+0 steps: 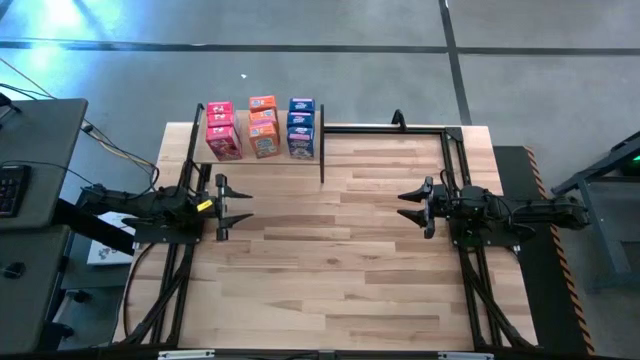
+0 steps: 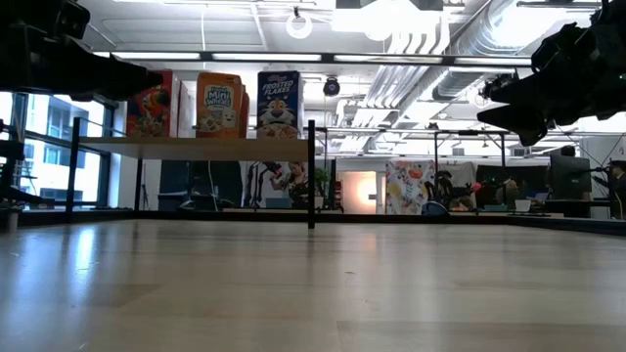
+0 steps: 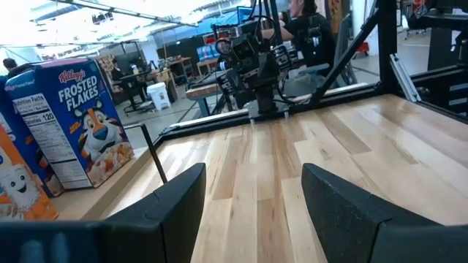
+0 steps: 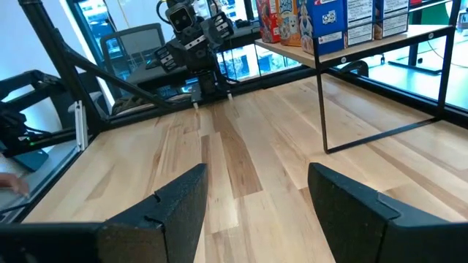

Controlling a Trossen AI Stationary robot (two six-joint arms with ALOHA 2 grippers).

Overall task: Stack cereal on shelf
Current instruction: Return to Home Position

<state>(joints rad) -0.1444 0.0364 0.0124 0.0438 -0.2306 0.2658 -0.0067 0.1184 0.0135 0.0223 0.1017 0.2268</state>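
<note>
The cereal boxes stand upright on the shelf board [image 1: 262,159] at the table's far left: a pink-red row [image 1: 222,130], an orange row [image 1: 263,127] and a blue row [image 1: 301,127]. The low view shows the red box [image 2: 152,103], the orange box [image 2: 220,105] and the blue box [image 2: 279,103] on the raised board [image 2: 196,147], which rests on thin black posts [image 2: 311,176]. My left gripper [image 1: 235,205] hovers open near the left edge, on the near side of the shelf. My right gripper [image 1: 412,207] hovers open on the right, facing it. Neither holds anything.
The shelf's black frame [image 1: 385,128] runs along the far edge toward the right. Bare plank tabletop [image 1: 330,260] lies between and in front of the grippers. A person [image 3: 307,22] and workshop equipment show beyond the table. A desk with a keyboard [image 1: 10,185] stands to the left.
</note>
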